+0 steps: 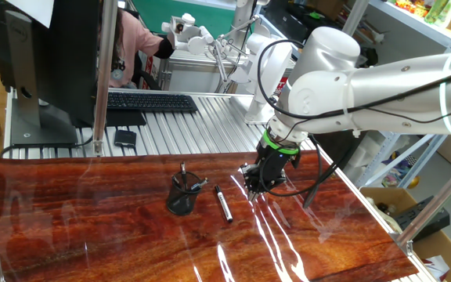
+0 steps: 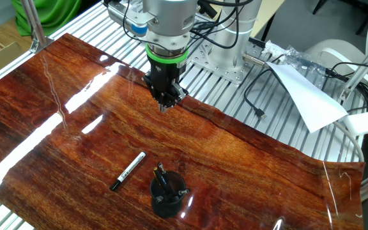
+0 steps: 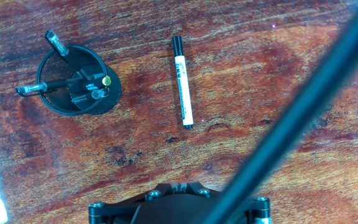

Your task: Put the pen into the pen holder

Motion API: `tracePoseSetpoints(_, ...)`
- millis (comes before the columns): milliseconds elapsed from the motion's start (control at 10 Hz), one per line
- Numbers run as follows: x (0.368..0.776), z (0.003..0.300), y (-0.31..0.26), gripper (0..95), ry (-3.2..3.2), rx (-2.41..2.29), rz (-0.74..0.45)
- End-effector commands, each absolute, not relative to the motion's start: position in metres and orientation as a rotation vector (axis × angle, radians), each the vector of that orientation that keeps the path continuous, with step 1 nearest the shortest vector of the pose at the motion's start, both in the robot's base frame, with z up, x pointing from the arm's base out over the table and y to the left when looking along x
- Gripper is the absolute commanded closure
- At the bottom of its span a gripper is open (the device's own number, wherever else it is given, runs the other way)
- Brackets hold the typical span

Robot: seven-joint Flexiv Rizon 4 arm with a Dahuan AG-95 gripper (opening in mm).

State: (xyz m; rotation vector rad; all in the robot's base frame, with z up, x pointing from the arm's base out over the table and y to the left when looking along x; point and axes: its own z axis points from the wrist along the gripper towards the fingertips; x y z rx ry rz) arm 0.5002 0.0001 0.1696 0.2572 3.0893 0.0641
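Reddish wood tabletop (image 2: 248,160): pen (image 3: 182,81) print unreadable, beside pen holder (image 3: 73,87); gripper (image 2: 166,105) closed, empty.

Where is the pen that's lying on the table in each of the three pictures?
One fixed view: the pen lies near the middle of the wood table, just right of the pen holder.
The other fixed view: the pen is low and left of middle, left of the pen holder.
Hand view: the pen sits upper middle, right of the pen holder.
Shared landmark: the black pen holder beside it.
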Motion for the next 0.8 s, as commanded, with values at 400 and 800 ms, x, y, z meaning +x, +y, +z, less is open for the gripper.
tracePoseSetpoints(400, 0.5001, 0.1697, 0.0001, 95.0, 3.087, 0.262, 0.063)
tracePoseSetpoints(800, 0.5001, 0.1697, 0.0001, 95.0, 3.087, 0.266, 0.063)
